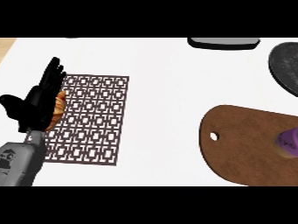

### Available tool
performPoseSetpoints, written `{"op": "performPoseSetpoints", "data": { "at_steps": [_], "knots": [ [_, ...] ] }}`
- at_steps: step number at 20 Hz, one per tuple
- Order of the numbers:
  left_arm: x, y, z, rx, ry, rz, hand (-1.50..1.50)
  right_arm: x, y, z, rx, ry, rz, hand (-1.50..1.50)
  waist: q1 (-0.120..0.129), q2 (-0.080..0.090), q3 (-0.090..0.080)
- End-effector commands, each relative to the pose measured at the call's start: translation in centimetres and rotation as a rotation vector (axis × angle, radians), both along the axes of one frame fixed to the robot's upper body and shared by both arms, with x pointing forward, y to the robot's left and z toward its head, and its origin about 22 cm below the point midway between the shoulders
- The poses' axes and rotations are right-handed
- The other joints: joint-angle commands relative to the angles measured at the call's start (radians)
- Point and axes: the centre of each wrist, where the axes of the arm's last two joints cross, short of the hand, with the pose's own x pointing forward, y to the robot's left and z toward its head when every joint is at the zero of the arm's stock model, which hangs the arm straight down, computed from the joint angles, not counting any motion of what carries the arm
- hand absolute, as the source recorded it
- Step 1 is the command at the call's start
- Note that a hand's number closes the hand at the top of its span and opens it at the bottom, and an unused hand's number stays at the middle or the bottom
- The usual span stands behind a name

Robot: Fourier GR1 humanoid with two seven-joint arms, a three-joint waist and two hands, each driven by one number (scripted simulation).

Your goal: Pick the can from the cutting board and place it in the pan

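Head view: my left hand [33, 103] – fingers straight, apart, holding nothing, over a patterned mat [90, 120].
Can [297, 142]: purple – on the brown cutting board [248, 140], right edge.
Pan [294, 70]: dark, upper right.
Labels: none readable.
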Motion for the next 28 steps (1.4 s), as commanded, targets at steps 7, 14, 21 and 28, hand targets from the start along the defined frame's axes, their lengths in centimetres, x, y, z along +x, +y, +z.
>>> {"op": "performPoseSetpoints", "data": {
  "at_steps": [7, 14, 21, 28],
  "knots": [
    [0.0, 0.1, 0.4, -0.006, 0.011, -0.004, 0.0, 0.5, -0.4, -0.4, -0.019, 0.058, 0.269, -1.5, 0.009, -0.007, -0.003],
    [0.1, 1.3, -0.1, 0.013, 0.025, 0.014, 0.0, 0.0, 1.6, -1.8, -0.056, 0.141, 0.399, -1.5, -0.013, -0.009, -0.004],
    [-0.5, 0.5, -0.8, -0.007, 0.023, 0.015, 0.0, -0.4, 1.6, -3.5, -0.178, 0.172, 0.354, -1.5, -0.024, -0.013, -0.005],
    [-1.0, 0.9, -0.7, 0.007, 0.029, 0.013, 0.0, 0.6, 0.2, -4.7, -0.229, 0.129, 0.264, -1.5, -0.019, -0.014, -0.005]
  ]
}}
